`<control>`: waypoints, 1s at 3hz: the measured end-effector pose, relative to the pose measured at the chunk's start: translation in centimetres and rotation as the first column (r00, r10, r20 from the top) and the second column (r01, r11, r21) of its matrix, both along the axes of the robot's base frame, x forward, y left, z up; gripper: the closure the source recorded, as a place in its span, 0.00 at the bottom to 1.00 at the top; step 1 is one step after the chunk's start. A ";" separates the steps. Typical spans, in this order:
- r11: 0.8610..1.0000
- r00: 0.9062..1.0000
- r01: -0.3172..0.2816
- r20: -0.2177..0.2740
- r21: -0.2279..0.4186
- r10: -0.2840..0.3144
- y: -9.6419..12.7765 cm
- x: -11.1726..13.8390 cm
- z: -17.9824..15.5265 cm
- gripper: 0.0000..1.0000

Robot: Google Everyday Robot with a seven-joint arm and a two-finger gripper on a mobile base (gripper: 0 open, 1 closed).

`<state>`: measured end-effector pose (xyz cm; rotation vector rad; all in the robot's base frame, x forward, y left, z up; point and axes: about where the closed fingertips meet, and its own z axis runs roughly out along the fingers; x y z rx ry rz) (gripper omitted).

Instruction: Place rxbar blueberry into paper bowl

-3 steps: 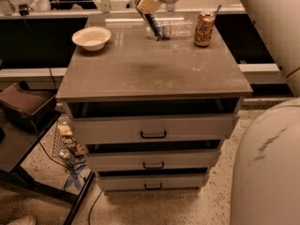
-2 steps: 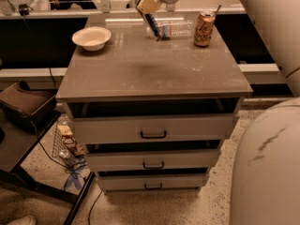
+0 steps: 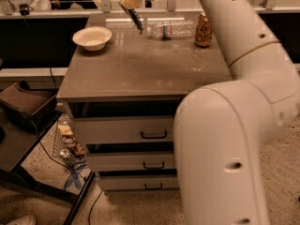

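My gripper [image 3: 132, 4] is at the top of the camera view, above the far part of the cabinet top. It is shut on the rxbar blueberry [image 3: 137, 20], a dark narrow bar that hangs down from it, tilted, above the surface. The paper bowl [image 3: 92, 37], off-white and round, stands at the far left corner of the top, left of and a little nearer than the bar. The bowl looks empty.
A clear plastic bottle [image 3: 168, 29] lies on its side just right of the bar. An orange drink can [image 3: 203, 30] stands at the far right. The grey cabinet top [image 3: 140, 69] sits over several drawers. My arm [image 3: 234, 125] fills the right side.
My gripper has moved left with the bar, away from the bottle and toward the bowl. The bowl, bottle and can have not moved.
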<state>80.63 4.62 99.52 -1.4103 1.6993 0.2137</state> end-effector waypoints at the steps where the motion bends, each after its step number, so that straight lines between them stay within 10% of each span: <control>1: 0.998 0.998 -0.028 0.055 0.054 0.025 3.1 2.9 0.6 1.00; 3: 0.991 0.982 -0.067 0.183 0.117 0.045 6.8 4.7 4.2 1.00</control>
